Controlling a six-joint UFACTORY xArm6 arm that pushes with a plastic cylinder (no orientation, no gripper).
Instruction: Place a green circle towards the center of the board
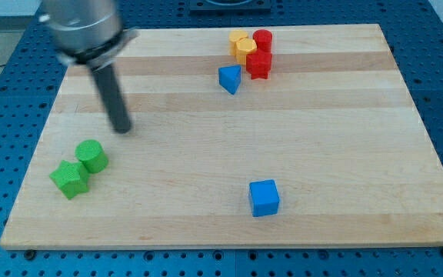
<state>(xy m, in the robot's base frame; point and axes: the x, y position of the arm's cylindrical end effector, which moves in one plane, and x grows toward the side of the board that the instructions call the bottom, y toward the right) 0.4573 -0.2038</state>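
A green circle block (91,155) sits near the view's lower left of the wooden board (337,131). A green star block (69,178) touches it on its lower left. My tip (121,128) rests on the board a short way above and to the right of the green circle, apart from it. The dark rod rises from the tip to the arm's grey body at the view's top left.
A blue cube (264,198) lies at the lower middle. A blue triangle block (230,78) lies at the upper middle. Just beyond it a yellow block (241,46), a red cylinder (262,40) and a red block (258,64) cluster near the board's top edge.
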